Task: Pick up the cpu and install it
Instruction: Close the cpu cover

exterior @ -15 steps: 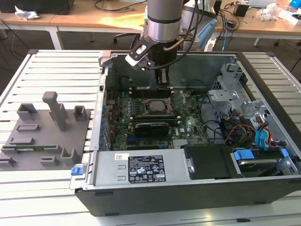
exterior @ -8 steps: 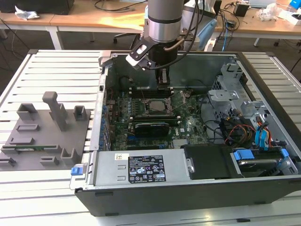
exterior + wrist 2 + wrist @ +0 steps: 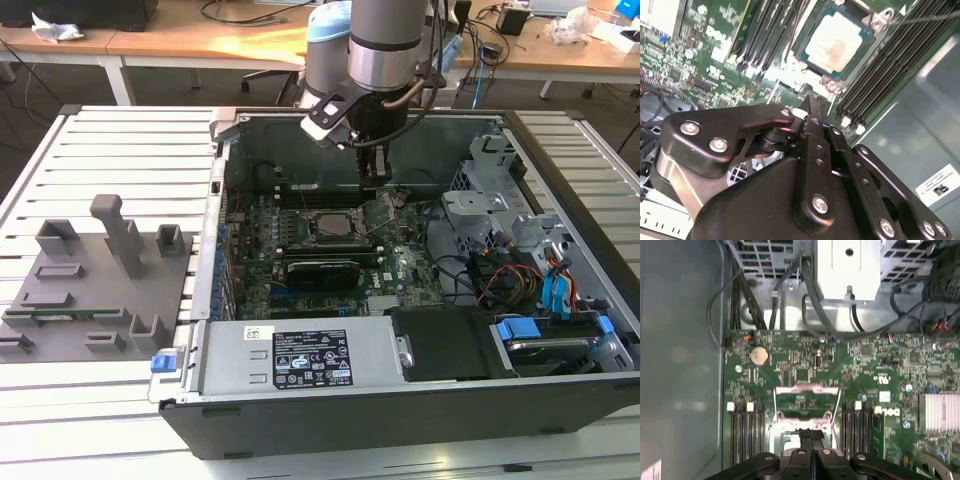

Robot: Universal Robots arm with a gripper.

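Observation:
The cpu [image 3: 336, 226] [image 3: 833, 45] lies flat in the motherboard socket, silvery-white top up, inside the open computer case [image 3: 560, 150]. The socket's metal load plate [image 3: 384, 210] [image 3: 807, 399] stands tipped open beside it. My gripper [image 3: 375, 172] [image 3: 808, 104] [image 3: 811, 436] hangs above the board just off the socket, on the load-plate side. Its two black fingers are pressed together, shut with nothing between them. It does not touch the cpu.
Memory slots [image 3: 890, 75] flank the socket. A power supply [image 3: 300, 355] sits at the case front, and a drive cage [image 3: 480, 200] and cables [image 3: 505, 280] at the exterior view's right. Grey fixture blocks [image 3: 100, 270] stand outside the case on the slatted table [image 3: 120, 130].

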